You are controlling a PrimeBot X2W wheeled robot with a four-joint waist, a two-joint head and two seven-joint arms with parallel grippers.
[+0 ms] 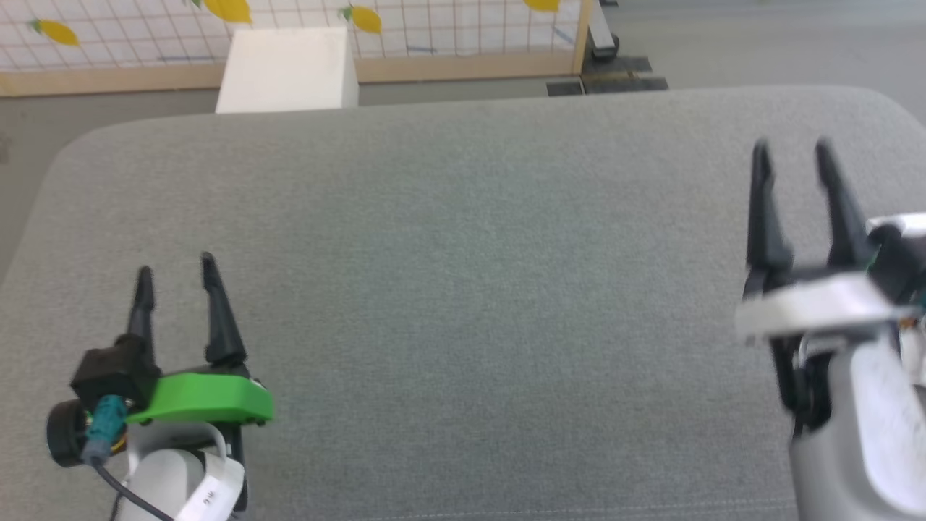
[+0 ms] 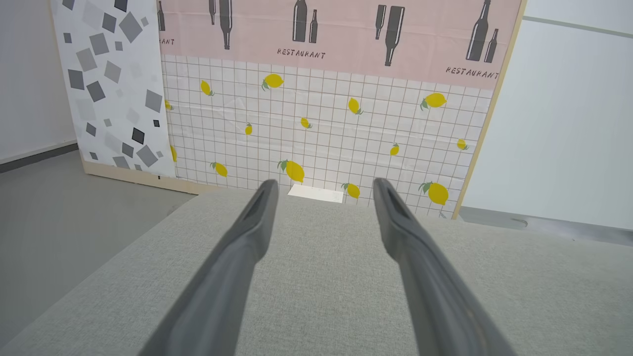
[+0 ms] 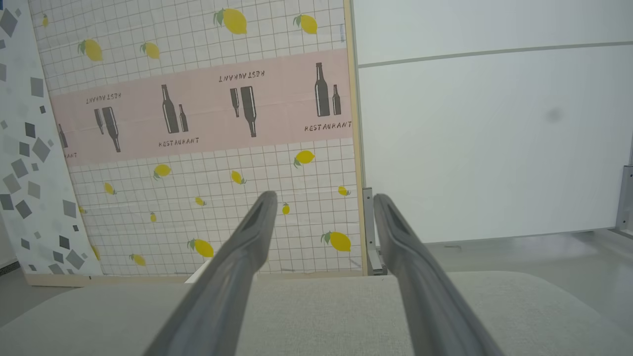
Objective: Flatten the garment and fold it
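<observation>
While both arms are held out over the big grey padded surface (image 1: 463,304), the fingers point toward its far edge. The left gripper (image 1: 176,265) is at the near left, on a bright green mount (image 1: 206,399) with a teal plug and a dark cable (image 1: 105,428) hanging off its side. Its two dark fingers are spread with a clear gap and nothing between them. From its own wrist camera the left gripper (image 2: 324,182) looks the same: wide apart, just grey cloth underneath. The right gripper (image 1: 791,145) is over at the right edge and reaches further across the pad than the left one. It sits on a white bracket (image 1: 814,307), a bit blurry, and it's also parted and holding nothing. The right gripper (image 3: 324,195) in its own view backs that up. As for the garment, I can't tell where it is from any of this. Past the far edge there's a white box (image 1: 288,69) on the grey floor (image 1: 759,43). Behind the box stands a backdrop board (image 2: 321,128) with a tile grid, yellow lemons, and a pink band of bottles reading RESTAURANT. A white panel with grey squares (image 2: 109,84) stands to the left of the board, and a plain white wall (image 2: 568,128) to its right.
</observation>
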